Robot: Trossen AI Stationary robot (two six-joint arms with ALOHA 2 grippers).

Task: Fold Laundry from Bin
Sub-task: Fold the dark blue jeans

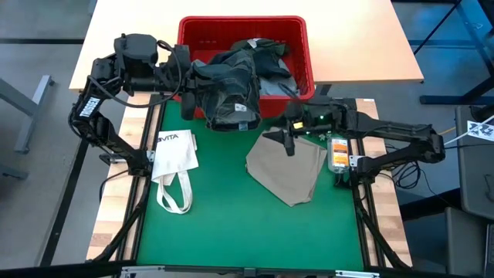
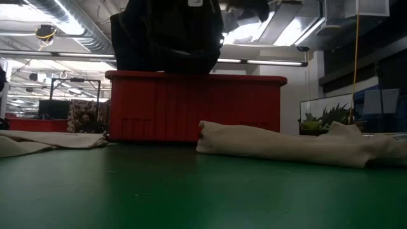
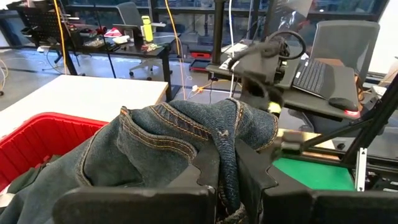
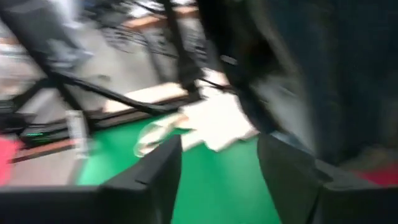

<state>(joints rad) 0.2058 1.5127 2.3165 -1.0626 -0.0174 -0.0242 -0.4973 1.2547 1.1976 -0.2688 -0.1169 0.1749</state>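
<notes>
The red bin [image 1: 297, 35] stands at the table's far edge with laundry [image 1: 274, 69] in it. Dark navy jeans [image 1: 231, 96] hang over the bin's front rim, reaching down to it in the low view [image 2: 168, 32]. My left gripper [image 1: 191, 76] is shut on their left side. My right gripper [image 1: 284, 137] stands open just right of the jeans, over the far corner of the beige trousers [image 1: 287, 171], which lie flat on the green mat. Nothing is between its fingers in the right wrist view [image 4: 217, 168]. My left gripper pinches a bunched fold of denim [image 3: 227, 146] between its two fingers, close to the stitched waistband [image 3: 161, 134]. The fingers come nearly level from the table's left side. The jeans hang slack below and beyond them, their lower part down at the bin's front rim [image 2: 168, 73].
A white tote bag [image 1: 174, 154] with looped straps lies on the mat at the left. The mat's near half [image 1: 247, 232] is bare green. Beyond the bin runs a light wooden tabletop [image 1: 139, 31]; the frame's rails edge the mat on both sides.
</notes>
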